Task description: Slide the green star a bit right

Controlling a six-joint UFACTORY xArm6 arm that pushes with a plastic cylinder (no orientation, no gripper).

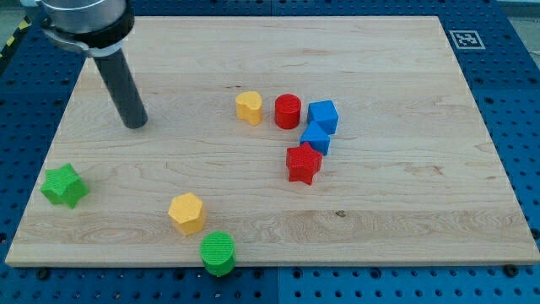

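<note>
My tip [135, 125] rests on the worktop [396, 211] toward the view's upper left; it is a plain rod, with no tool to open or close. The green star [64, 185] sits near the view's left edge, well below the tip and apart from it. The other blocks lie further right; the nearest yellow one [186, 213] looks roughly hexagonal.

A pale wooden table [380, 67] with fine horizontal grain fills most of the view, lying on a blue perforated surface [515, 101] (a black-and-white square marker [463, 39] sits at the table's upper right corner), evenly lit.
</note>
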